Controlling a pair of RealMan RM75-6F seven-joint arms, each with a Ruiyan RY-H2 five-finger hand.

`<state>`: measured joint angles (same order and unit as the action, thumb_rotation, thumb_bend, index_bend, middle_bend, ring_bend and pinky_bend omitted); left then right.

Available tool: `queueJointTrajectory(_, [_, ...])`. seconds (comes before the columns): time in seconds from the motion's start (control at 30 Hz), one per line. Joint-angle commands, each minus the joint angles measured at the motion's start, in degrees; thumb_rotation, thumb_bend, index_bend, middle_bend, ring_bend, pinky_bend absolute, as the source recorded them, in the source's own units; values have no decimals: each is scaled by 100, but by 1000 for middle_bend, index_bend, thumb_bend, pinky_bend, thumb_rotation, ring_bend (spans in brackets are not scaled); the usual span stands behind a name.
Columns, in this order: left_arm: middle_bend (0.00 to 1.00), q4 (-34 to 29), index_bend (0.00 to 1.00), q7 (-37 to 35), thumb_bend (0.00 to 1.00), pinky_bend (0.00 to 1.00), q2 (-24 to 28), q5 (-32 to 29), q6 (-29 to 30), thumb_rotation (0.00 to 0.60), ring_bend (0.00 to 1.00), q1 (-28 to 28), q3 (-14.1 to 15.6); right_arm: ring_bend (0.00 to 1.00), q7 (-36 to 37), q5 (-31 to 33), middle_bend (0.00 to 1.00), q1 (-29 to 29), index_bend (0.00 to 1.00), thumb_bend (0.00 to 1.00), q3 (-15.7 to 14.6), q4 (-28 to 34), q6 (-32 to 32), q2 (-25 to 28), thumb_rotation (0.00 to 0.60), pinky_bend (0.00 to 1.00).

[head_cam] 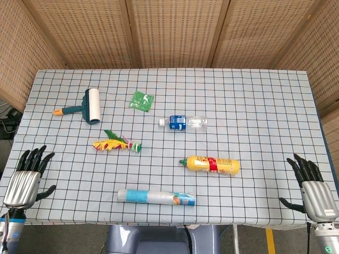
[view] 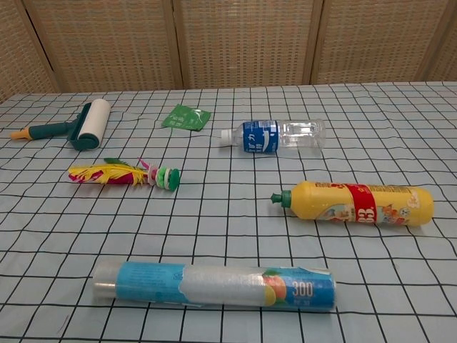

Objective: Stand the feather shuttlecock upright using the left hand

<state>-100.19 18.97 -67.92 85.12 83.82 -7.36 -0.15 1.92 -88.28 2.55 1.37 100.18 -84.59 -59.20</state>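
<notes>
Head view shows the checked table, and on it the feather shuttlecock lies flat, left of centre, feathers toward 9 o'clock and its disc base toward 3 o'clock. At the near-left table corner the left hand hangs spread and holding nothing, well apart from the shuttlecock, which sits at about 2 o'clock from it. I judge the reach just begun. Next, that hand must travel to the shuttlecock, pinch it and tip it onto its base.
</notes>
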Motion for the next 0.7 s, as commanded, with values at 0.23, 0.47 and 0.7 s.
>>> queueJointTrajectory(0.23, [0,209,168,406,201,0,-123,-663,-803,600,0,-587,-478,0,26,4,0,-5,21,69,6,7,-13,8,600,2])
queueJointTrajectory(0.47, [0,357,213,814,203,0,-313,-1616,-1688,600,0,-1228,-922,0,56,64,0,9,21,70,12,-21,43,4,600,2])
queueJointTrajectory(0.7, [0,980,299,1619,204,0,-960,-2393,-2049,600,0,-1826,-1162,0,72,101,0,17,21,69,28,-39,61,4,600,2])
